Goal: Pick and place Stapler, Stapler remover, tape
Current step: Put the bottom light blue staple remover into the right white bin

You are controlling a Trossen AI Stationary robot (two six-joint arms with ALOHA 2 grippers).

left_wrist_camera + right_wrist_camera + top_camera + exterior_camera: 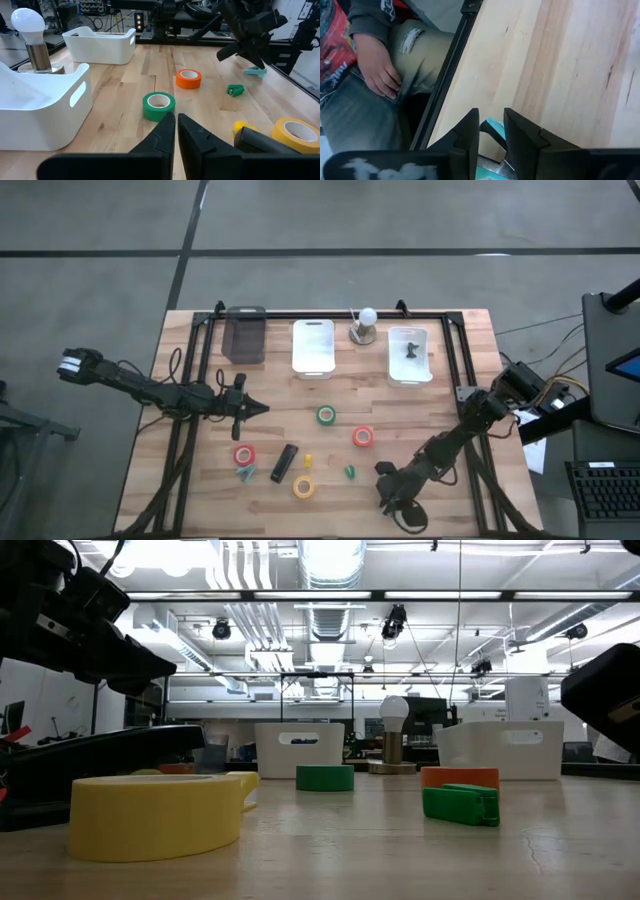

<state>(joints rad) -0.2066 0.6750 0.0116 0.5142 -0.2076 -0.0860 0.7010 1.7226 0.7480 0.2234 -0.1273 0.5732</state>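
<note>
The small teal piece (492, 129), by its look the stapler remover, sits right at the table's front edge on the right side, at the part-open fingers of the right gripper (491, 115). They aren't closed on it yet, and only a sliver of teal shows there. That's the worry: a thin bite on a small, slick thing. If it slips during the lift, it could drop past the black frame rail (445, 85) and off the table, where a person's hand (380, 75) rests on a lap just beyond.

The carry is long too. The white bins (410, 372) stand along the far side, and the orange-red tape (363, 436) and green tape (326, 415) lie between. A low sweep could knock a roll away.

The left gripper (262, 409), fingers closed and empty, hangs over the middle-left, close enough that crossing paths is a risk. The stapler (284, 463) lies untouched beside the yellow tape (303, 487).
</note>
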